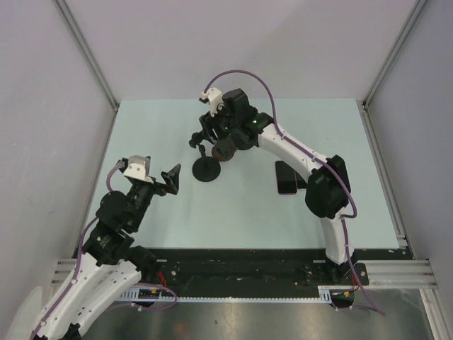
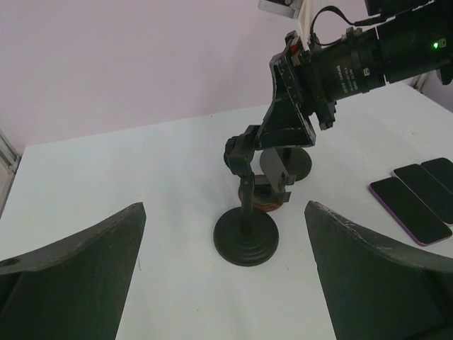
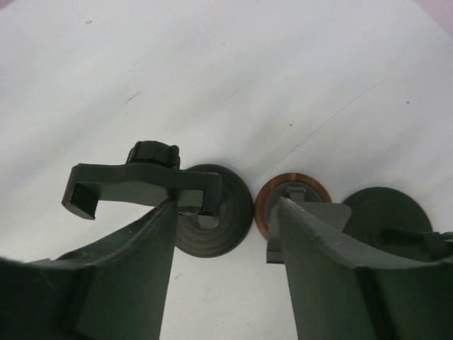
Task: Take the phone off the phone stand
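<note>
Three phones (image 2: 409, 210) lie flat on the table right of the stands; they also show in the top view (image 1: 287, 177). The black phone stand (image 1: 207, 170) has a round base (image 2: 246, 237) and an empty clamp (image 3: 141, 183). No phone sits in any stand that I can see. My right gripper (image 1: 202, 138) hovers over the stands, open and empty (image 3: 226, 205), its left finger against the clamp. My left gripper (image 1: 170, 178) is open and empty (image 2: 225, 209), on the near left side of the black stand, apart from it.
A second stand with a brown round base (image 3: 292, 202) stands right behind the black one (image 2: 265, 200). A third dark round base (image 3: 386, 219) stands beyond it. Grey walls close the table on the left, back and right.
</note>
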Available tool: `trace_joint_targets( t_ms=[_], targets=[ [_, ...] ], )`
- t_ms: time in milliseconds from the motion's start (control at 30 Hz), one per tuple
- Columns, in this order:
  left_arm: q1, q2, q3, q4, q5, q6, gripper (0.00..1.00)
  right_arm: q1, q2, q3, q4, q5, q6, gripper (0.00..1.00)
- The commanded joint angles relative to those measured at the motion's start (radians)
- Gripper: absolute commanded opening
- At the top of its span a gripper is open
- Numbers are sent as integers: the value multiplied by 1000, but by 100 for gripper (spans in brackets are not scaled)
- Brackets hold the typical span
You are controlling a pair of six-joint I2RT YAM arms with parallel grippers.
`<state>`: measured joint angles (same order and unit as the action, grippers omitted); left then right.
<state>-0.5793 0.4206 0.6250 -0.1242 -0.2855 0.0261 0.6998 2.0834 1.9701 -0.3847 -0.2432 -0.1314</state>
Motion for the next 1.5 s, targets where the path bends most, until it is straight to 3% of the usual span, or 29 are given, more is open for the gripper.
trace_joint_targets(
  t_ms=[0, 100, 367, 733, 867, 1133, 1467],
  targets=[
    [9, 15, 64, 9, -30, -20, 100, -8, -74, 21, 30, 18, -4, 69],
    [9, 27, 93, 3, -61, -67, 100, -28, -127, -8, 27, 28, 3, 78],
    [10, 72, 160, -8, -182, -94, 100, -150, -415, -222, 72, 126, 67, 87],
    [99, 106, 269, -17, -283, -86, 100, -494, -874, -550, 44, 435, 188, 97],
    [122, 109, 341, -18, -322, 18, 100, -624, -1014, -588, -6, 544, 184, 100],
    [124, 44, 446, -5, -353, 239, 100, -640, -1269, -662, 35, 734, 107, 100],
    [122, -129, 432, 75, -265, 295, 100, -602, -1324, -675, 93, 763, 70, 100]
  ],
)
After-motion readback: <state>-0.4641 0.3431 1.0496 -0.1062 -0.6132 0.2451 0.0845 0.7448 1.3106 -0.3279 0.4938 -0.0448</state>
